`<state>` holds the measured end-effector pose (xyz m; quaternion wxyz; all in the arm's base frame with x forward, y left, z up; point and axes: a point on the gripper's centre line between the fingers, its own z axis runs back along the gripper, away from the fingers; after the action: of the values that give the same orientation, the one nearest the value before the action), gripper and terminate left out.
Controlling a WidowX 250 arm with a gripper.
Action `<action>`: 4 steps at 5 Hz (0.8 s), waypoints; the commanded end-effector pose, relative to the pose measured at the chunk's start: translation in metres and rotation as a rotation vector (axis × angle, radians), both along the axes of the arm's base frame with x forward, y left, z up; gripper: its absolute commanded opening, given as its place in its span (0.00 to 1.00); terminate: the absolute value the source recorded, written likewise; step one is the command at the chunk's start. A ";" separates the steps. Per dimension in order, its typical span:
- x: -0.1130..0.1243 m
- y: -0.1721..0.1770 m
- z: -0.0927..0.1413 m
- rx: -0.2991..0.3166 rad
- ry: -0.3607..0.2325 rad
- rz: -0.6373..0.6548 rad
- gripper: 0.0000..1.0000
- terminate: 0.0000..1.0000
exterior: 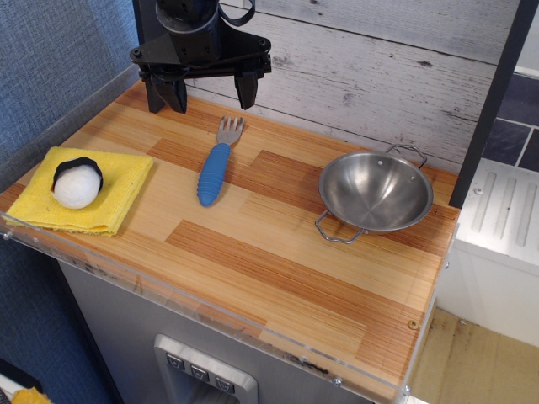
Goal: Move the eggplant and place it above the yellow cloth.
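Note:
The eggplant point(77, 183), a small white ball with a black cap, rests on the yellow cloth point(114, 202) at the left edge of the wooden counter. The cloth is folded and roughly square. My gripper point(207, 91) hangs at the back of the counter, well behind and to the right of the cloth. Its two black fingers point(246, 87) stand wide apart and hold nothing.
A fork with a blue handle point(215, 171) lies near the middle back, just in front of the gripper. A steel two-handled bowl point(375, 192) sits at the right. A white plank wall runs behind; a clear plastic lip edges the counter's front.

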<state>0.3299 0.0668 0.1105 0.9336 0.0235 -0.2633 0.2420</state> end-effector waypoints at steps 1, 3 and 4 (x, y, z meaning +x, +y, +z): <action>0.000 0.000 0.000 0.000 0.000 0.000 1.00 0.00; -0.029 0.038 -0.007 -0.002 0.031 0.085 1.00 0.00; -0.046 0.066 -0.010 0.001 0.047 0.135 1.00 0.00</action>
<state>0.2806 0.1331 0.0825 0.9268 0.0450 -0.2097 0.3083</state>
